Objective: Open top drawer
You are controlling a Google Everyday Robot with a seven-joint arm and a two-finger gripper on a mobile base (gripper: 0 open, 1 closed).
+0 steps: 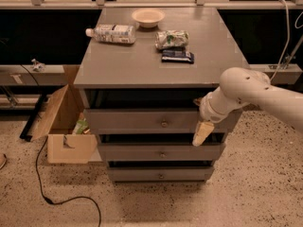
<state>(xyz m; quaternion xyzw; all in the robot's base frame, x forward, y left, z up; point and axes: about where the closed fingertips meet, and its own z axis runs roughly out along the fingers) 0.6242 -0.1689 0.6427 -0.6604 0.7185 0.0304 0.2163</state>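
The top drawer (132, 119) is the widest of three grey drawers under the grey tabletop (142, 70). It has a small round metal knob (164, 123) at its centre, and a dark gap shows above its front. My gripper (202, 132) hangs from the white arm (246, 91) in front of the drawer's right end, right of the knob and apart from it. Its cream tip points down over the gap above the middle drawer (142, 152). The bottom drawer (142, 174) sits below.
On the tabletop lie a plastic bottle (111, 33), a bowl (148, 17), a green snack bag (172, 39) and a dark packet (177, 56). An open cardboard box (66, 126) stands left of the cabinet. A black cable (61, 200) runs across the speckled floor.
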